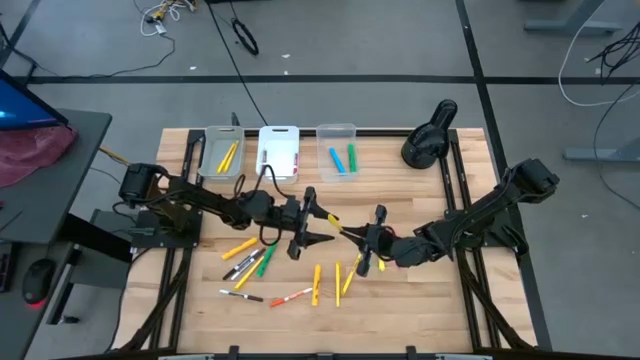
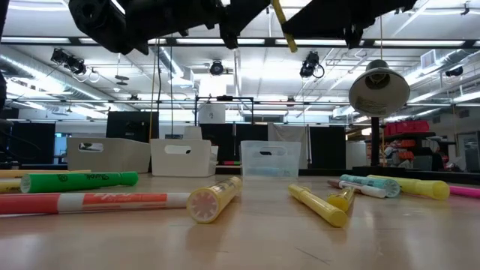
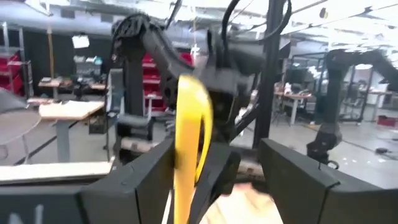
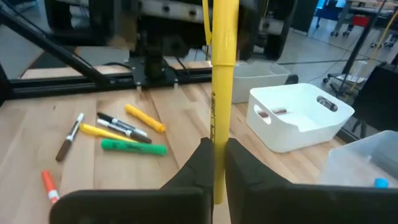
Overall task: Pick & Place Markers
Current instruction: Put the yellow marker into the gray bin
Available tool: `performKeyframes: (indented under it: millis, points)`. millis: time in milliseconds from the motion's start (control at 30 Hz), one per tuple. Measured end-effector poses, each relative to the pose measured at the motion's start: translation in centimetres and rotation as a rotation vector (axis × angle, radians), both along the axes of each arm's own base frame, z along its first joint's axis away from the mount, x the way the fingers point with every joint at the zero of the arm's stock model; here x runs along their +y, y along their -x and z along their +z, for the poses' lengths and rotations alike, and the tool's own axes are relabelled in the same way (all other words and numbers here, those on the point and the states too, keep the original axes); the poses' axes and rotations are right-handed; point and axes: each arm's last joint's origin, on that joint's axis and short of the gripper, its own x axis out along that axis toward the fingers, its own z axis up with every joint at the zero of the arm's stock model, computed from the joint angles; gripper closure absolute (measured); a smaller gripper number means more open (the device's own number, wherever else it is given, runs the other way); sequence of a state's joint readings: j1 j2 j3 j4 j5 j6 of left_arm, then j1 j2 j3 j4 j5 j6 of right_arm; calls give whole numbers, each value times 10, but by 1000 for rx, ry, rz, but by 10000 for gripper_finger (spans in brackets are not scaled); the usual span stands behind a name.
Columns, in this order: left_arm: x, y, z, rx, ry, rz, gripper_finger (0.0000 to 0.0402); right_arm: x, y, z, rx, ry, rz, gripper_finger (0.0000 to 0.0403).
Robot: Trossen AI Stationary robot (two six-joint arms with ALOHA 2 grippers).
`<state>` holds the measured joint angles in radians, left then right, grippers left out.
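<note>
1. Three small rectangular plastic bins stand in a row at the table's far edge: the left translucent bin [image 1: 221, 152] holds yellow markers, the middle white bin [image 1: 278, 152] holds two white markers with reddish caps, and the right clear bin [image 1: 337, 150] holds a blue and a green marker.
2. The right gripper [image 4: 213, 163] hovers above mid-table, its fingers pinched on a thin yellow marker [image 4: 222, 74] that points toward the left arm.
3. The left gripper [image 3: 214, 168] meets it from the opposite side, jaws spread around the marker's other end.
4. Loose markers [image 1: 262, 262] in yellow, green, black and red lie on the wooden table [image 1: 420, 305] below both grippers.
</note>
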<state>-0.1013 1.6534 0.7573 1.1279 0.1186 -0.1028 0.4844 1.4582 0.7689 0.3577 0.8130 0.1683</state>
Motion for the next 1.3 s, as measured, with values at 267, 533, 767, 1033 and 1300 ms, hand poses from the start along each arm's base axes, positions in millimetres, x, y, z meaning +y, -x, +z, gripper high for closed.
performKeyframes:
  millis: [267,533,767,1033,1300]
  points:
    - [1,0,-2,15,-4,31,172,-3,-3,6,-46,2,-5,393]
    - [1,-3,3,1,2,49,247,-5,-4,6,-51,-1,-9,393]
    - [1,-3,3,1,2,60,335,-4,-4,6,-52,-5,-2,383]
    - [4,2,10,68,29,94,362,-2,-1,2,-5,17,1,310]
    - [49,46,38,358,39,580,362,-6,1,-6,61,19,-48,263]
